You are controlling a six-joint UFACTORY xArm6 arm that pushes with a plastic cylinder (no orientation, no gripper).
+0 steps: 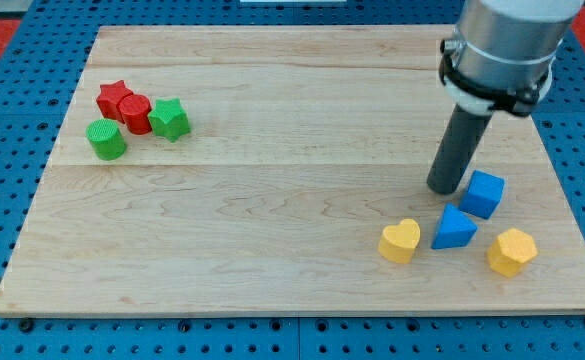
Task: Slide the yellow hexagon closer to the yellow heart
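Pincer: none fitted; the arm ends in a dark rod, so there is no wide, narrow or holding state to record. My tip rests on the surface at the right side, just left of the blue cube and just beyond the blue triangular block. Whether it touches the cube cannot be told. The yellow hexagon lies near the right near corner, right of the blue triangular block. The yellow heart lies left of that same block, which sits between the two yellow pieces. At the far left, clustered together: red star, red cylinder, green star, green cylinder.
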